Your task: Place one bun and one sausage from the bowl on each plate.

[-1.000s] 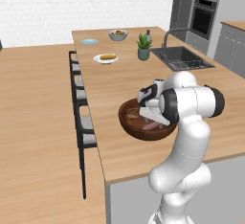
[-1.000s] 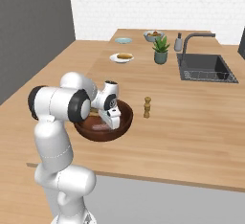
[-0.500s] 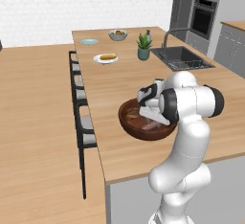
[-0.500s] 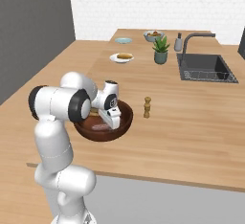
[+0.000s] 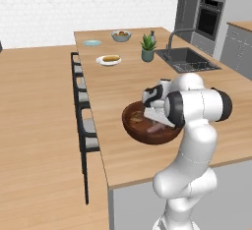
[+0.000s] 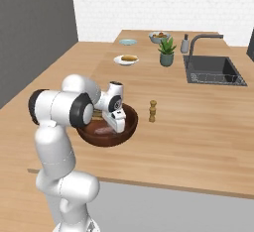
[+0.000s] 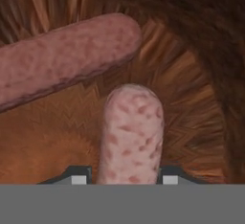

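The dark brown wooden bowl (image 5: 129, 116) (image 6: 131, 126) stands near the counter's front edge. My gripper (image 5: 156, 121) (image 6: 114, 124) (image 7: 123, 177) reaches down into it. In the hand view a pink speckled sausage (image 7: 131, 132) lies between my two finger tips, which are close to its sides. A second sausage (image 7: 62, 65) lies across the bowl floor (image 7: 201, 50) just beyond. Far back on the counter the white plate (image 5: 101, 61) (image 6: 119, 60) carries a tan bun (image 5: 111, 58) (image 6: 129, 57). The pale blue plate (image 5: 92, 43) (image 6: 128, 41) lies behind it, bare.
A pepper mill (image 6: 153, 111) stands just right of the brown bowl. A potted plant (image 5: 147, 48) (image 6: 167, 52), a pale grey fruit bowl (image 5: 121, 36) (image 6: 159, 36) and the sink (image 5: 187, 59) (image 6: 213, 70) lie further back. Stools (image 5: 81, 101) line the counter's left side.
The jaws have narrowed from wide open around the sausage in the bowl. The arm and bowl have stayed in place.
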Tool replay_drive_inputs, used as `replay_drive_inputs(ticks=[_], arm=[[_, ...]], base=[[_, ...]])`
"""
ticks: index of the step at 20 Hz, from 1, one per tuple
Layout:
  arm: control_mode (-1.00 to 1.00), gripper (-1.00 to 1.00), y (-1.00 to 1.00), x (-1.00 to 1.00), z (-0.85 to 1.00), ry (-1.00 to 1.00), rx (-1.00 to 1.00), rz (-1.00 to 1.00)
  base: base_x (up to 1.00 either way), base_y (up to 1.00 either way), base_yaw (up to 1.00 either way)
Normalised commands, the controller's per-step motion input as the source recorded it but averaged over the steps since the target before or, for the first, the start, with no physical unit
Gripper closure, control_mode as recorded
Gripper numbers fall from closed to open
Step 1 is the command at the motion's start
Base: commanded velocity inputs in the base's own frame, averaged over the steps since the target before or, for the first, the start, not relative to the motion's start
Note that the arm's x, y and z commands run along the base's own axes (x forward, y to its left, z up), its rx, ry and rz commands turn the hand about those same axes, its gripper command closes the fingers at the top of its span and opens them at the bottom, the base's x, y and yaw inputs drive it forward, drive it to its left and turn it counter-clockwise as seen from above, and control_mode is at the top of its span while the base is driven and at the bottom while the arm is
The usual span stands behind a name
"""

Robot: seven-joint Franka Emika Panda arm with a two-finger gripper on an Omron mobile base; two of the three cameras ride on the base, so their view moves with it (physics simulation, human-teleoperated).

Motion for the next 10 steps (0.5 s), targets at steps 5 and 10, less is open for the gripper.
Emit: replay_drive_inputs(ticks=[5, 10], arm=[[-1.0, 1.0, 0.21, -0.46, 0.92, 0.0, 0.03, 0.05], [-1.0, 1.0, 0.22, -0.57, 0.77, -0.08, 0.01, 0.17]], base=[[0.0, 0.0, 0.0], [0.0, 0.0, 0.0]])
